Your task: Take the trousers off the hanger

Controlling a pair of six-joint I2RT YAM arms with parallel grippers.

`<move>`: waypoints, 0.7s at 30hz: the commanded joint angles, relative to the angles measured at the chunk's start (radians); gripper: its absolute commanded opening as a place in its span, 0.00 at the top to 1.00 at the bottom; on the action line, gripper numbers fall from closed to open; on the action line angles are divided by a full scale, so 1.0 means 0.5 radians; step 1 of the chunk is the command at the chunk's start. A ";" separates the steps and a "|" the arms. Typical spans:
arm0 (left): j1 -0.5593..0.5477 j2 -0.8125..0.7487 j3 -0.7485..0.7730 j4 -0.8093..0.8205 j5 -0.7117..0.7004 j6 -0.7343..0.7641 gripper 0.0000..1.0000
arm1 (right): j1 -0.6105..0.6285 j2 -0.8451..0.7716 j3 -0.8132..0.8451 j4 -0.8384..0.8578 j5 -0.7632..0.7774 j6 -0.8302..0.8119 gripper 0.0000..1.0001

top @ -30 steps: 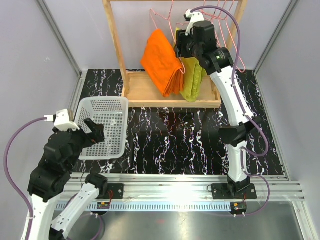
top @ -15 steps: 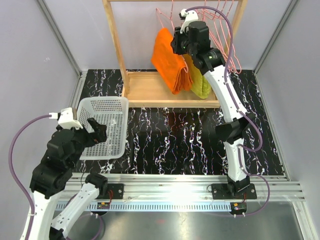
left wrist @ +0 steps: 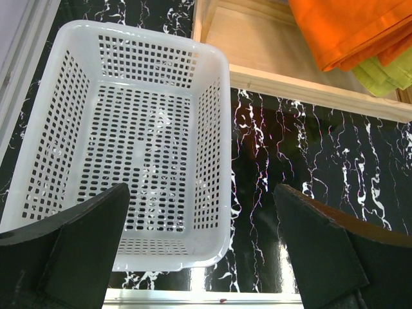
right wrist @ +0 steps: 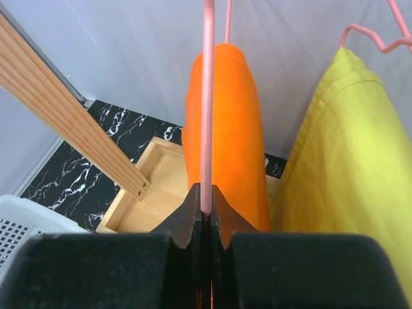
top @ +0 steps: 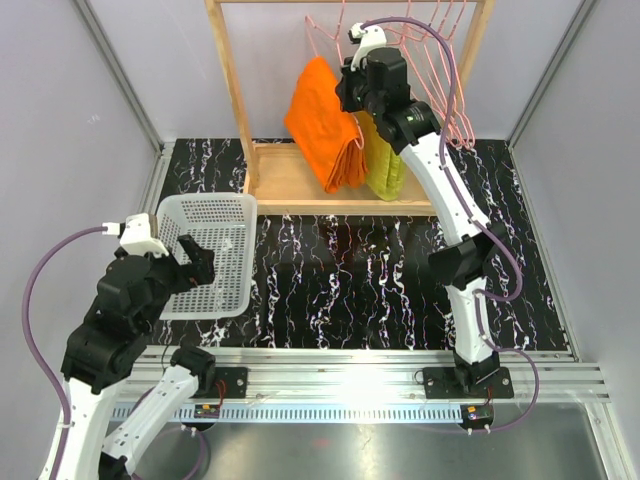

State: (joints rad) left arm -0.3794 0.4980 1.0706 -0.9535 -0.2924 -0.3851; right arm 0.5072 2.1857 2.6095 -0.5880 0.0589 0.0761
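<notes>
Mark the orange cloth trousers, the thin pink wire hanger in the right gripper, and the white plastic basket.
orange cloth trousers (top: 320, 120), top external view, mid cloth
thin pink wire hanger (right wrist: 207, 96), right wrist view, straight wire run
white plastic basket (left wrist: 212, 129), left wrist view, right wall

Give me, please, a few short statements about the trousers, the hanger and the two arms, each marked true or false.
1. The right gripper is shut on the wire of the hanger. True.
2. The trousers lie in the white basket. False: they hang draped over the hanger, and the basket holds nothing.
3. The left gripper is clamped on a piece of cloth. False: its jaws stand open and hold nothing, above the near end of the basket.
4. A yellow-green garment hangs right beside the trousers. True.
</notes>
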 commanded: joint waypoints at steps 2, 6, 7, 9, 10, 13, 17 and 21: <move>-0.011 0.020 0.031 -0.007 0.048 0.040 0.01 | 0.047 -0.309 0.018 0.243 0.136 0.013 1.00; -0.011 0.001 0.043 -0.020 0.045 0.040 0.01 | 0.050 -0.432 0.009 0.296 0.149 0.023 1.00; -0.011 0.001 0.043 -0.023 0.045 0.037 0.01 | 0.047 -0.447 0.021 0.299 0.143 0.023 1.00; -0.011 -0.011 0.046 -0.029 0.045 0.034 0.01 | 0.050 -0.490 0.033 0.302 0.146 0.010 1.00; -0.011 -0.011 0.046 -0.035 0.048 0.031 0.01 | 0.050 -0.506 0.033 0.320 0.143 0.010 1.00; -0.011 -0.020 0.046 -0.041 0.060 0.019 0.01 | 0.050 -0.536 0.046 0.345 0.155 -0.017 1.00; -0.011 -0.033 0.052 -0.050 0.076 0.000 0.01 | 0.050 -0.546 0.110 0.320 0.149 -0.026 1.00; -0.011 -0.042 0.068 -0.053 0.100 -0.015 0.01 | 0.050 -0.595 0.113 0.308 0.124 -0.005 1.00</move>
State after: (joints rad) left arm -0.3794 0.4892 1.0714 -1.0016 -0.2752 -0.3862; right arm 0.5224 1.9972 2.5916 -0.6174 0.1158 0.0780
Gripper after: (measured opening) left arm 0.987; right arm 0.049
